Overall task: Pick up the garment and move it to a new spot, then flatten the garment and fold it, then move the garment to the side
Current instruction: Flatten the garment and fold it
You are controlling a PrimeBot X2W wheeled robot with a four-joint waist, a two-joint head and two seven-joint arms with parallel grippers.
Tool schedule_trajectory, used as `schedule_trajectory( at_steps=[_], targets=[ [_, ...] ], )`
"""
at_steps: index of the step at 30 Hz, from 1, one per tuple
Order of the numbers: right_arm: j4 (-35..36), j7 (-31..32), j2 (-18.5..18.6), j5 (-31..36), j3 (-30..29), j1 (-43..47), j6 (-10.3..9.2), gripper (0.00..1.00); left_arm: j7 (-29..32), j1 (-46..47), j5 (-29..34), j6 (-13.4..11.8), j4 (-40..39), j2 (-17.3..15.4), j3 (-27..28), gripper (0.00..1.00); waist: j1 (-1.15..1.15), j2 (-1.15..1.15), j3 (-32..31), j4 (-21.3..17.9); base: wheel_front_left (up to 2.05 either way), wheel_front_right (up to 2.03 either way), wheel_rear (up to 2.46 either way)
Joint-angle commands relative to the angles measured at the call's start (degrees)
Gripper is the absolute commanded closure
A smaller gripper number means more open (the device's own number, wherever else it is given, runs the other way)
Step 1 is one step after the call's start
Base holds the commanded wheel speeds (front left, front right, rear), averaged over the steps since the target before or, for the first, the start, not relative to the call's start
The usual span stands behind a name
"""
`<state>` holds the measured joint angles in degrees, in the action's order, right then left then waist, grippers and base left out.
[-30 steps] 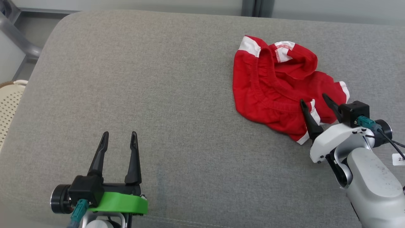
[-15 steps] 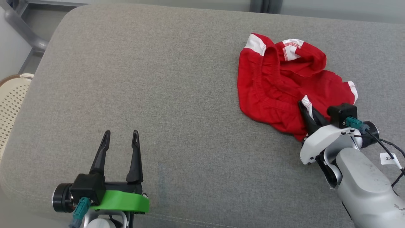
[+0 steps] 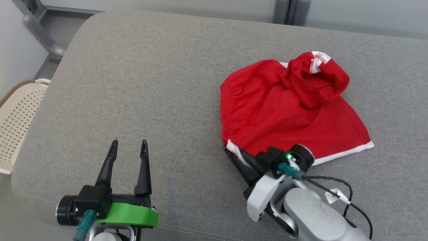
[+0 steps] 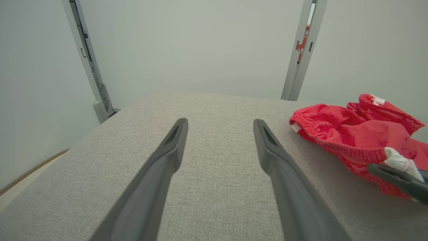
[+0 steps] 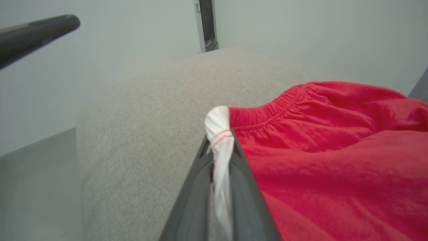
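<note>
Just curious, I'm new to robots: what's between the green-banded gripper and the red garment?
Only bare grey cushion lies between the left gripper and the red garment; the head view shows it.

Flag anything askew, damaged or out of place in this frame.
Nothing damaged or spilled. The red shorts lie crumpled on the grey cushion, one end bunched up over the rest at the far side. The right hand is shut on their white hem corner at the near edge.
</note>
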<state>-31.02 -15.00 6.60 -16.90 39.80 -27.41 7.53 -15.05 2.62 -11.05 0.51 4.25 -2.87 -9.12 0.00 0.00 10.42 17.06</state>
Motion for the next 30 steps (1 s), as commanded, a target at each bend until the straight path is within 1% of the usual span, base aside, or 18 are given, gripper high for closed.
schedule_trajectory(
  at_steps=[1,2,3,4,5,8,10,14,21,25,30],
  targets=[
    [-0.7,-0.2,-0.4,-0.2,1.2,0.6,-0.10,1.00,-0.2,-0.5,-0.4,0.0,0.0,-0.1,0.1,0.00,0.00,0.00,0.2,0.5,0.00,0.00,0.00],
    [-1.4,-0.2,-0.8,-0.6,2.2,0.7,-0.10,1.00,-0.2,-0.5,-0.5,-0.1,0.0,-0.1,0.1,0.00,0.00,0.00,0.2,0.6,0.00,0.00,0.00],
    [-2.8,-0.2,-1.3,-0.9,3.8,0.9,-0.10,0.83,-0.1,-0.7,-0.5,-0.2,0.0,-0.1,0.0,0.00,0.00,0.00,0.3,0.8,0.00,0.00,0.00],
    [-3.2,-0.2,-1.5,-1.2,4.3,0.9,-0.10,0.56,-0.1,-0.7,-0.6,-0.3,0.0,-0.1,0.0,0.00,0.00,0.00,0.3,0.8,0.00,0.00,0.00],
    [-3.6,-0.2,-2.0,-1.7,4.9,0.6,-0.10,0.00,-0.2,-0.7,-0.6,-0.4,0.0,-0.1,0.0,0.00,0.00,0.00,0.3,0.9,0.00,0.00,0.00],
    [-4.0,-0.2,-2.3,-2.7,4.5,-0.1,-0.11,0.00,-0.1,-0.9,-0.7,-0.8,0.0,-0.1,0.3,0.00,0.00,0.00,0.2,0.4,0.00,0.00,0.00],
    [-3.6,-0.2,-1.5,-2.9,2.5,-0.8,-0.11,0.00,-0.1,-1.1,-0.6,-0.9,-0.1,-0.1,0.5,0.00,0.00,0.00,0.1,-0.2,0.00,0.00,0.00],
    [-1.9,-0.2,1.6,-2.7,-2.9,-0.8,-0.10,0.00,-0.2,-0.9,-0.4,-0.9,0.0,-0.1,0.8,0.00,0.00,0.00,-0.5,-1.8,0.00,0.00,0.00],
    [0.1,-0.2,8.6,-1.6,-15.0,2.3,-0.10,0.00,-0.2,-0.8,0.0,-0.6,0.0,-0.1,1.3,0.00,0.00,0.00,-1.2,-4.1,0.00,0.00,0.00],
    [-1.5,-0.2,11.4,-1.3,-20.7,4.6,-0.10,0.00,-0.1,-0.5,0.1,-0.6,0.0,-0.1,1.2,0.00,0.00,0.00,-1.0,-4.4,0.00,0.00,0.00],
    [-5.2,-0.2,12.8,-1.4,-25.5,6.8,-0.10,0.00,-0.1,-0.1,0.1,-0.5,-0.2,-0.1,0.8,0.00,0.00,0.00,-0.3,-4.1,0.00,0.00,0.00]
  ],
)
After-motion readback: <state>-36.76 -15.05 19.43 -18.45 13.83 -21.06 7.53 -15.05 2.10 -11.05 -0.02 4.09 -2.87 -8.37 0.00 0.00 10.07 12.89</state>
